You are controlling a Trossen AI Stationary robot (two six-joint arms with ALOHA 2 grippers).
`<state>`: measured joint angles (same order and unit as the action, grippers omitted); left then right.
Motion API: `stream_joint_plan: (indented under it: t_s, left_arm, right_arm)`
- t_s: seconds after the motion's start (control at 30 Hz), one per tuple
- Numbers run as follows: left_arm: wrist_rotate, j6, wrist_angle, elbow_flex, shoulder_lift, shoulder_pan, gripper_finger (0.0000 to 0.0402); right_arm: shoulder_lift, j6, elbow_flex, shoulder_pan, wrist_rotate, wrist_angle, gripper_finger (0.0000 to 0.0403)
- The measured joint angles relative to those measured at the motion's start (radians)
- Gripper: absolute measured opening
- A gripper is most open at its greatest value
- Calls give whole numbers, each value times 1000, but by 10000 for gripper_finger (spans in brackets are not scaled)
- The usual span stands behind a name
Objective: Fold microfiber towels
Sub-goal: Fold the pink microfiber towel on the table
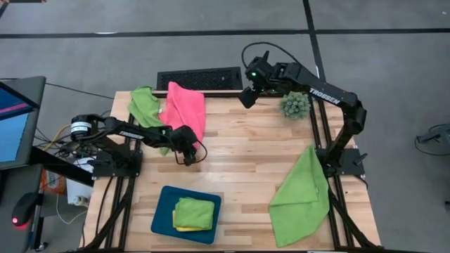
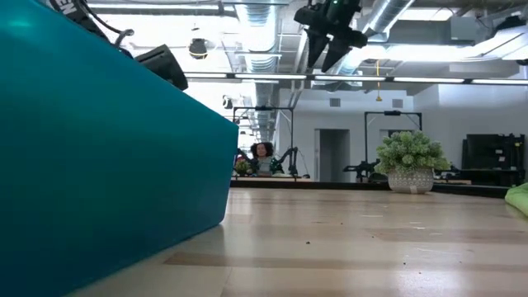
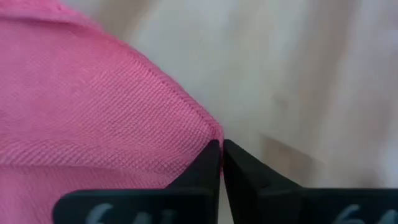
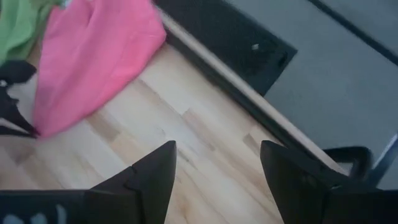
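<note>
The corner of the hot pink microfiber towel (image 3: 93, 106), lying at the table's (image 1: 239, 161) far edge, is pinched by the left gripper (image 3: 221, 163). The right gripper (image 4: 214, 180) is held spread above the table.

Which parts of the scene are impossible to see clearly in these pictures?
- Low view: the teal tray blocks the table's left side, hiding the pink towel and the left tool.
- Left wrist view: the pink towel is cut off by the edges.
- High view: the yellow towel is mostly covered by a folded green towel.
</note>
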<state>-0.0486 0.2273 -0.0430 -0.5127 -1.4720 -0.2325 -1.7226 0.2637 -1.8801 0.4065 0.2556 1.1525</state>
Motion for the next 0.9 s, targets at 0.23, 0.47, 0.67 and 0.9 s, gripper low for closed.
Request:
stream_joint_plan:
  t_s: [0.23,0.47,0.67,0.9]
  left_arm:
    - [-155,-103,-331,-243,114,14,1]
    - [-256,-251,-773,-474,128,65,0]
    - [-252,-284,-917,-512,128,192,0]
    - [-196,-230,-927,-513,128,330,0]
  right_arm:
    - [-26,-215,7,-6,-115,-69,260]
    - [-58,-401,3,-12,-305,-128,260]
    - [-149,-542,3,-44,-506,-259,260]
    - [-366,-565,5,-101,-538,-472,260]
